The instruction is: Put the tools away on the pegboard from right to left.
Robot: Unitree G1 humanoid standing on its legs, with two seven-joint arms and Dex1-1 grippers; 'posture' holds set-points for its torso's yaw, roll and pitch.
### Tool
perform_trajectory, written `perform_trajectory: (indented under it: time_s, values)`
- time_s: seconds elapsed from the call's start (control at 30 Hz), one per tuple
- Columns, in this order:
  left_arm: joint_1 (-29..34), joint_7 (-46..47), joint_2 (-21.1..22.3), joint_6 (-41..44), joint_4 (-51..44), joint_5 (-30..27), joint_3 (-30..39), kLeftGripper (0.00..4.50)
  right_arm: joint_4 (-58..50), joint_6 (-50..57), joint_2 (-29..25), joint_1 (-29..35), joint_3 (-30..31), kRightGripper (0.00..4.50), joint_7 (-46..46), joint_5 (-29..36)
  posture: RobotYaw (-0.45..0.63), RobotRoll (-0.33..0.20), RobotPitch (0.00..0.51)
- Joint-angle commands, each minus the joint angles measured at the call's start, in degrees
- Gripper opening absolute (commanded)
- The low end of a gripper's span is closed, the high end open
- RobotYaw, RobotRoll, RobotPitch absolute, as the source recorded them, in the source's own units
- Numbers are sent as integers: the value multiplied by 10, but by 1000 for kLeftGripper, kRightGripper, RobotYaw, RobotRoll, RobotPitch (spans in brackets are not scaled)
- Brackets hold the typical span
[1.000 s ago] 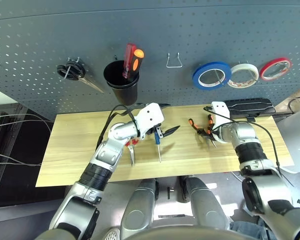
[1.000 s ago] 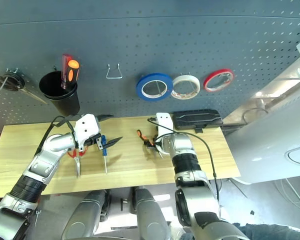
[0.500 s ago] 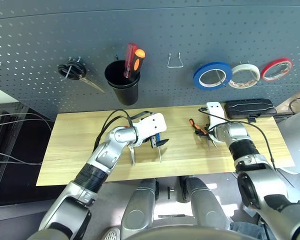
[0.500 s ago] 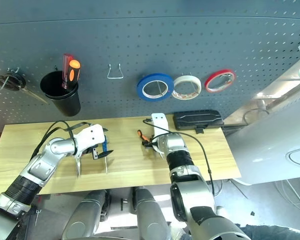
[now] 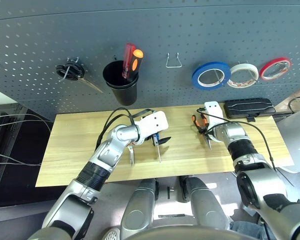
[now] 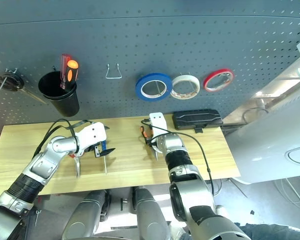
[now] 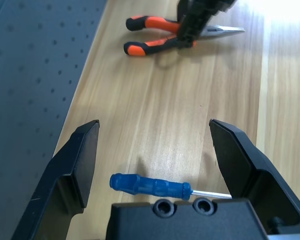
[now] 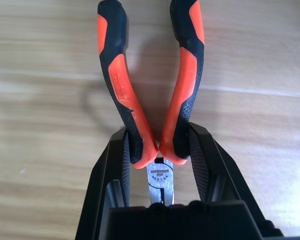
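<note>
Right gripper (image 8: 157,150) clamps the orange-and-black pliers (image 8: 150,90) on the table (image 5: 80,150).
Left gripper (image 7: 155,165) spreads wide, empty, over the blue-handled screwdriver (image 7: 150,185).

Both forearms are silver metal with ribbed black rings at the joints, and thin black cables loop along them. Each wrist ends in a white housing. The left tool (image 7: 155,165) has two broad, angular black fingers above a black base with two small round screw holes; the right tool (image 8: 157,160) has matching black fingers.

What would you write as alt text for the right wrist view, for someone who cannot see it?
The right gripper has its two black fingers against the outer sides of the orange-and-black-handled pliers, near the pivot. The pliers lie on the wooden table, handles spreading away from the camera.
</note>
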Motion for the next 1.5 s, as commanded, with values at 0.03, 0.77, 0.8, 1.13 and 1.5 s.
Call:
perform_trajectory:
  time_s: [0.03,0.77,0.8,1.13,1.5]
  values:
    - [31,16,-2,-21,-25,-26,28,4500,-146,29,-41,54,38,1822,90,21,0,0,252]
    - [72,85,5,-198,-35,-90,135,4500,-524,-275,-208,224,8,1822,279,92,-33,0,248]
    - [70,86,4,-204,-32,-93,137,4500,-526,-286,-201,214,2,1822,274,96,-34,0,247]
    - [60,74,-11,-224,-30,-123,135,4500,-575,-189,-130,74,-39,1822,213,188,-34,0,236]
    - [34,68,-43,-239,-46,-164,135,4500,-550,-165,-59,-58,-62,1822,130,221,-29,0,226]
